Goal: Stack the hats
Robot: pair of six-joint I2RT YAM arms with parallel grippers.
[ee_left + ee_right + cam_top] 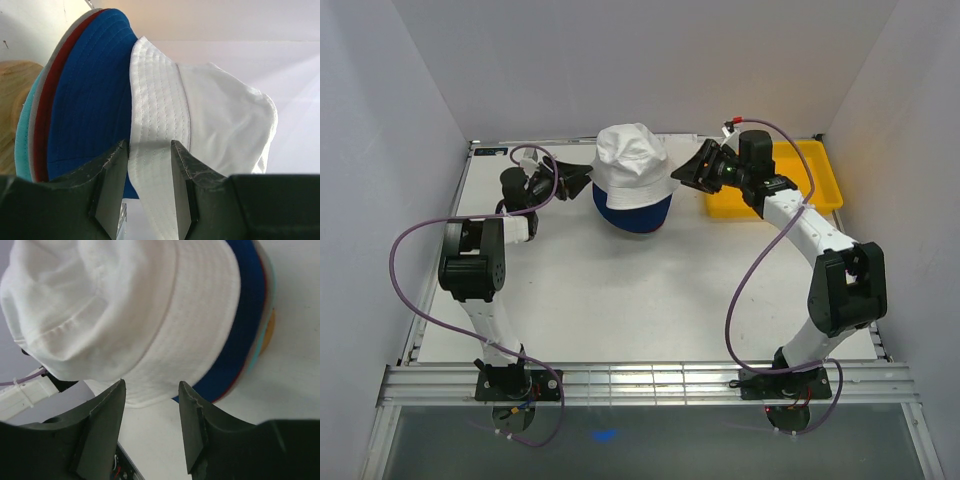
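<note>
The hats sit in one stack on a wooden stand (12,90) at the back centre of the table. The white hat (631,160) is on top, over the navy blue hat (635,214). In the left wrist view the dark red hat (49,105), a grey hat edge and the teal hat (21,145) show beneath the blue one (90,100). My left gripper (148,144) is open, with the white hat's brim (155,125) lying between its fingers. My right gripper (152,383) is open just short of the white brim (150,385) on the other side.
A yellow tray (823,182) lies at the back right, just behind the right arm's wrist. White walls close in the table at the back and on both sides. The left gripper (582,180) and right gripper (688,172) flank the stack.
</note>
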